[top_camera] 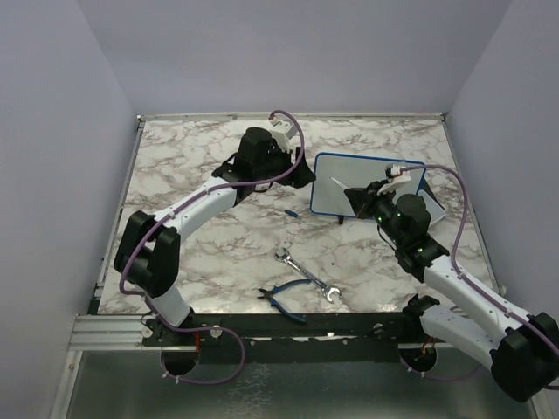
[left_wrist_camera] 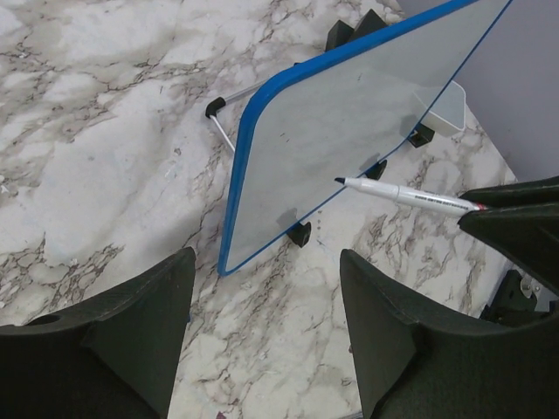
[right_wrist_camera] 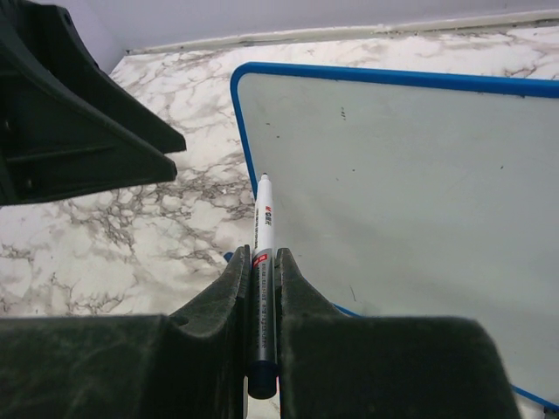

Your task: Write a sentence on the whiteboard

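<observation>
The whiteboard [top_camera: 349, 170], white with a thin blue frame, stands tilted on black feet at the back right of the marble table. No written sentence shows on it, only a few tiny specks. My right gripper [top_camera: 360, 194] is shut on a white marker [right_wrist_camera: 264, 229], whose dark tip sits at or just off the board's lower left part [left_wrist_camera: 349, 131]. In the left wrist view the marker [left_wrist_camera: 406, 195] reaches in from the right. My left gripper [left_wrist_camera: 262, 340] is open and empty, well above the table just left of the board [right_wrist_camera: 410, 192]. It shows in the top view [top_camera: 295, 177].
A silver wrench [top_camera: 306, 273] and blue-handled pliers [top_camera: 281, 299] lie near the table's front edge. A small blue cap [top_camera: 290, 212] lies left of the board's foot. A white tray [left_wrist_camera: 441, 109] lies on the table by the board's right end. Walls enclose the table.
</observation>
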{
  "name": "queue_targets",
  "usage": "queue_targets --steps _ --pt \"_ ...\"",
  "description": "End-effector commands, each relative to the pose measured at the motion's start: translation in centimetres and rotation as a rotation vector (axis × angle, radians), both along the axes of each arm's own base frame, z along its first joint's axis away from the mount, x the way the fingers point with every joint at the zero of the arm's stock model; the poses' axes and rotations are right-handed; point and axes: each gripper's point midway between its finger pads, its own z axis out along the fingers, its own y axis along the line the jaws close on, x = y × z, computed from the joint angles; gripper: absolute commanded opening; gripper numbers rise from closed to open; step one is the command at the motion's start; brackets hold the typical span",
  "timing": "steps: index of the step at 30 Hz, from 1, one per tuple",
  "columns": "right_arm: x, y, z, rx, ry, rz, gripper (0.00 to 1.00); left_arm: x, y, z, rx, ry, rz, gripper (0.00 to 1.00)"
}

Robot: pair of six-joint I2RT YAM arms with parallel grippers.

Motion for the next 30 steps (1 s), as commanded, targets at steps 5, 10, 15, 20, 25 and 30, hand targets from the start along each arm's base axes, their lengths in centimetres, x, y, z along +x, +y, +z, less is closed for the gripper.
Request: queue_targets --steps 5,10,15,20,25,30 --pt "1.7 0.2 3.4 0.008 -0.116 -0.031 0.00 0.2 -1.1 0.3 -0.067 -0.035 -0.065 0.66" --pt "2.1 0.5 3.2 0.007 -0.117 -0.023 0.01 0.9 -2.1 -0.1 -0.097 -0.023 -0.084 0.64" --pt "2.3 0.8 3.1 0.004 -0.118 -0.015 0.01 1.6 -3.1 -0.7 -0.106 -0.017 -0.099 0.59" --pt "2.6 1.2 2.7 0.002 -0.110 -0.005 0.01 2.3 -3.5 -1.6 -0.099 -0.012 -0.098 0.53" --pt "2.8 1.4 2.4 0.002 -0.108 0.002 0.01 2.3 -3.7 -2.4 -0.093 0.000 -0.106 0.41" --pt "3.0 1.6 2.5 0.000 -0.116 0.005 0.01 2.0 -4.0 -2.5 -0.092 -0.007 -0.130 0.33"
